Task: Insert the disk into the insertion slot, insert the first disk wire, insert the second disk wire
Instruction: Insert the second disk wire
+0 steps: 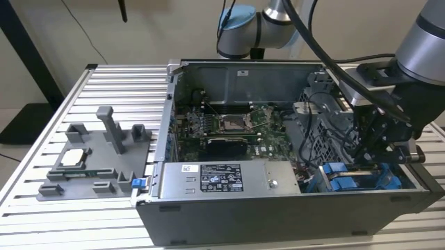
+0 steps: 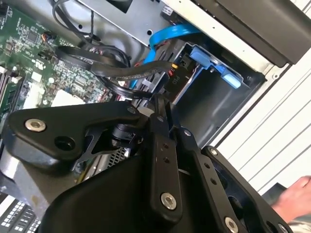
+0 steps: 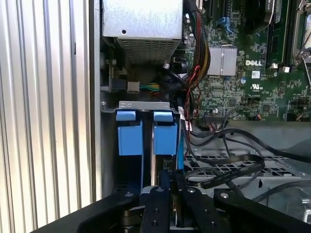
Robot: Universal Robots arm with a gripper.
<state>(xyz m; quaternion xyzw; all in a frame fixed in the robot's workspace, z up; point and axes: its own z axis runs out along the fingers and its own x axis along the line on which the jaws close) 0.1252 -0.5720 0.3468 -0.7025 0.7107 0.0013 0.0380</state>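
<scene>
Exterior view: you look down from above and in front at the open computer case on the slatted tabletop.
Both wrist views: you look close past the hand into the case.
Shared: blue drive-bay rails, motherboard.

The hand hides its fingertips among black cables, so its grip is unclear.
</scene>
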